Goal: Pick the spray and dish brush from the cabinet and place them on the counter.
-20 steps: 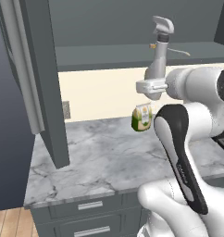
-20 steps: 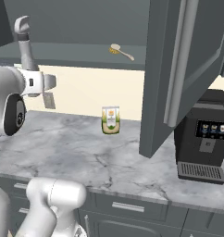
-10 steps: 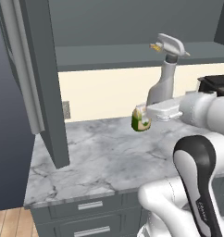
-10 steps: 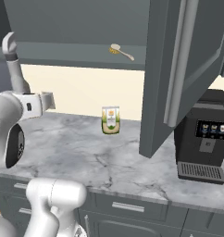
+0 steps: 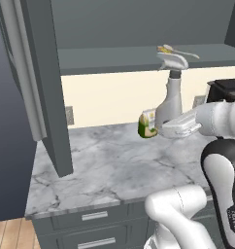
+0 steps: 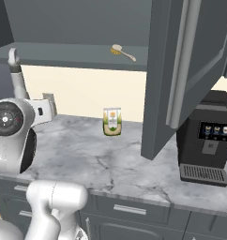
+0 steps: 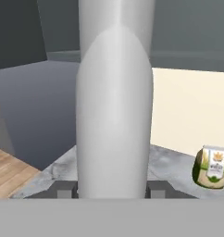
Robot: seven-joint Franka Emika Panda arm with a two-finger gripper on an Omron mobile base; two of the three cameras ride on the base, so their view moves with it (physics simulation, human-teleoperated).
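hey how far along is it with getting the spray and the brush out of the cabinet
Nothing is set down on the counter yet. In hand: the gripper holds the spray out of the cabinet, above the counter. Left: placing it, then fetching the dish brush, which lies on the cabinet shelf.

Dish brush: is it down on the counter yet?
No, the dish brush lies on the cabinet shelf, above the counter.

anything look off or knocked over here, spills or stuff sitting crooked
Nothing stands out. The spray is upright in the end effector above the counter, the dish brush lies flat on the cabinet shelf, and the pouch stands upright. No spills visible.
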